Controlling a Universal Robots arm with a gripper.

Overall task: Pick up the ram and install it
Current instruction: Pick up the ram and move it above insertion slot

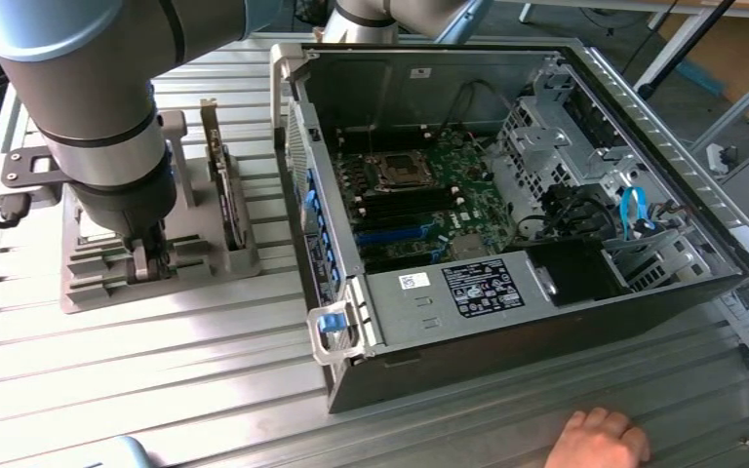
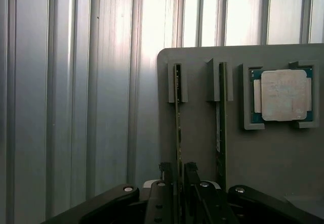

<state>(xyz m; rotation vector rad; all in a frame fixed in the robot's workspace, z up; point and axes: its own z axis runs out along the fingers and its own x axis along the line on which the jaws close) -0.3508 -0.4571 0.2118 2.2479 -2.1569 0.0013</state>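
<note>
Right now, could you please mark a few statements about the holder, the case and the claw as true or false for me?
1. The processor chip sits in the grey holder. True.
2. The computer case is closed up. False: its side is off and the motherboard shows.
3. The claw straddles the ram, which stands on edge in the holder. True.
4. A hand reaches inside the case. False: it rests on the table, outside the case.

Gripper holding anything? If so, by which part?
Nothing held yet. The gripper stands open astride the middle of the thin green ram stick, which sits edge-up in the grey slotted holder.
</note>
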